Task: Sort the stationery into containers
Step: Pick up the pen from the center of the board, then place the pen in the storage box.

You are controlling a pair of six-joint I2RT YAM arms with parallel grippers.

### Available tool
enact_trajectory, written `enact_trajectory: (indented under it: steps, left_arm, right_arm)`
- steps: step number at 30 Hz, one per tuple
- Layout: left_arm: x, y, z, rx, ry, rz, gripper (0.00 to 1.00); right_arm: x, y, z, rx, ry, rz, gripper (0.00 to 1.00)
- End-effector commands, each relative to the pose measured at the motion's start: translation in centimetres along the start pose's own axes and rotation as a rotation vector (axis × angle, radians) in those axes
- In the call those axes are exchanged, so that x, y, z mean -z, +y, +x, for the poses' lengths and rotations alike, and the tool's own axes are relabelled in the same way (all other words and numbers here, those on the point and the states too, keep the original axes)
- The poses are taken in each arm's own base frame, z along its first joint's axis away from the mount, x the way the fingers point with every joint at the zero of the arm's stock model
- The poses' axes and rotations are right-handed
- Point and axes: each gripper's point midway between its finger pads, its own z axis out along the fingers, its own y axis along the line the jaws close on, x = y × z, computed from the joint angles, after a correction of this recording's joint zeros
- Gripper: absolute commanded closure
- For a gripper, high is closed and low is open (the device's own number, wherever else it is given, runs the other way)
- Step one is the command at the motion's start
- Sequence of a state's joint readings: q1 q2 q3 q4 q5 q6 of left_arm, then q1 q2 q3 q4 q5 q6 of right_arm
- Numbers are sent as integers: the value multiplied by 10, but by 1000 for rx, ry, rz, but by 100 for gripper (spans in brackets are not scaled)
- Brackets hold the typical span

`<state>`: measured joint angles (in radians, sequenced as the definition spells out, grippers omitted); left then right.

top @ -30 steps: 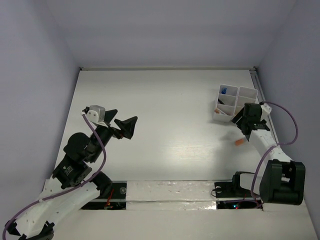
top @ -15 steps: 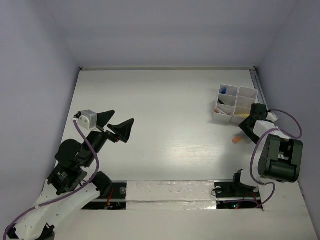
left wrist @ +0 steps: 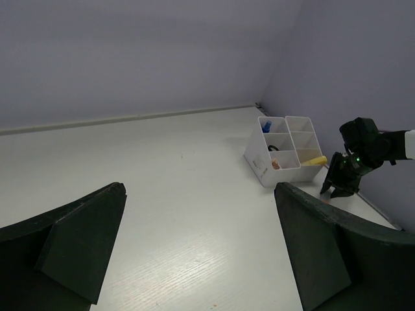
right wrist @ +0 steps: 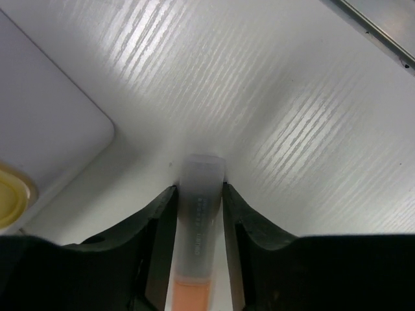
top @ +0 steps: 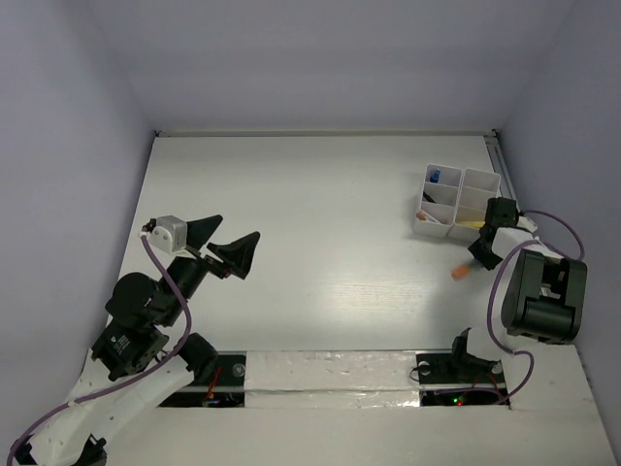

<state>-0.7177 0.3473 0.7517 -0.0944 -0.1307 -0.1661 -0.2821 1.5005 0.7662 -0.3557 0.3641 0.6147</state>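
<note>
An orange marker [top: 462,274] with a frosted cap lies on the table just in front of the white organizer tray [top: 430,228]. My right gripper [top: 484,254] is down on it. In the right wrist view the fingers are on both sides of the marker's cap [right wrist: 200,227], and the gripper [right wrist: 199,194] is still closing on it, beside the tray wall [right wrist: 45,116]. The tray holds a blue-capped tube [top: 438,177], a pink piece [top: 421,215] and a yellow marker [top: 469,224] that sticks out. My left gripper [top: 228,238] is open and empty at the left, far from the tray [left wrist: 259,159].
A metal rail [top: 504,170] runs along the table's right edge close behind the tray, and shows in the right wrist view [right wrist: 376,29]. Grey walls enclose the table on three sides. The right arm's black body [top: 543,301] stands near the front right.
The right arm folded back and its gripper shifted right and down onto the orange marker. The left arm drew back a little to the left, gripper still open.
</note>
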Motion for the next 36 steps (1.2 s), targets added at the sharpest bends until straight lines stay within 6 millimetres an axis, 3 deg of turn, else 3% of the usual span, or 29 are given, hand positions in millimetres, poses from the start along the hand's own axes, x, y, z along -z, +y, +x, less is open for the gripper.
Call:
enact_trajectory:
  steps: [1,7,11,15,19,24,28,31,36]
  left_arm:
    - [0,-3,-13,11,-57,14,1]
    - [0,-2,-13,11,-57,8,1]
    - [-2,-2,-10,9,-46,10,1]
    - [-3,-1,-8,8,-39,5,1]
    - [-6,-1,-4,6,-25,-1,1]
    - [-11,1,2,0,-4,-10,1]
    - [-15,5,8,-7,16,-30,1]
    - [-18,8,12,-12,29,-45,1]
    - [-22,15,15,-19,40,-70,1]
  right_arm:
    - [0,3,-6,10,12,3,62]
    - [8,2,-7,-8,-9,-26,81]
    - [27,10,-11,-40,-41,-122,89]
    - [61,20,-29,-64,-140,-221,90]
    - [119,32,-78,-109,-387,-356,94]
    - [148,34,-137,-208,-643,-370,95]
    - [153,50,-161,-201,-763,-334,96]
    - [155,74,-169,-186,-831,-327,97]
    - [147,89,-173,-165,-865,-294,99]
